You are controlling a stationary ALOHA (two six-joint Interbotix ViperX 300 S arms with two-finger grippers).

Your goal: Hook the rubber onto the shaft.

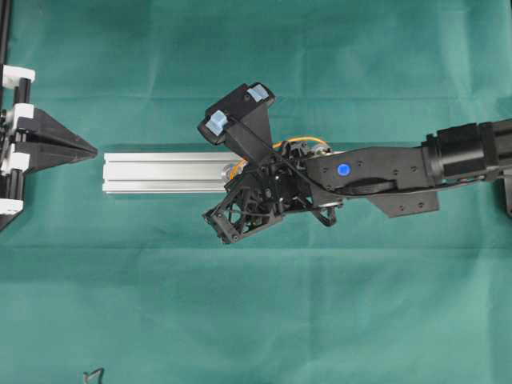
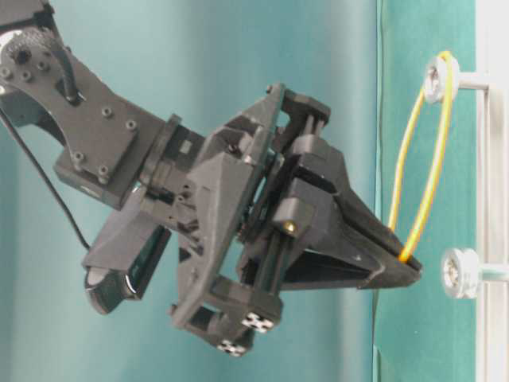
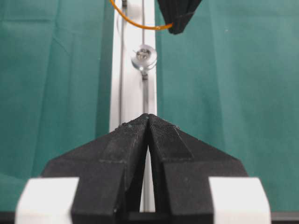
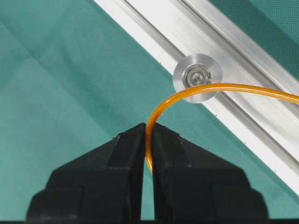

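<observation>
The orange rubber (image 2: 435,163) loops over the upper shaft (image 2: 437,78) on the silver rail (image 1: 160,172). My right gripper (image 2: 407,267) is shut on the band's lower end, stretching it towards the lower shaft (image 2: 460,273), which stands bare just right of the fingertips. In the right wrist view the right gripper (image 4: 148,128) pinches the rubber (image 4: 219,85), which runs across the lower edge of a round shaft head (image 4: 198,77). My left gripper (image 1: 94,152) is shut and empty, just off the rail's left end. The left gripper (image 3: 148,117) points along the rail at a shaft (image 3: 144,57).
Green cloth (image 1: 256,304) covers the table. A small dark wire shape (image 1: 94,374) lies at the lower left edge. A black stand (image 1: 507,192) sits at the right edge. My right wrist and its camera (image 1: 236,112) hang over the rail's middle.
</observation>
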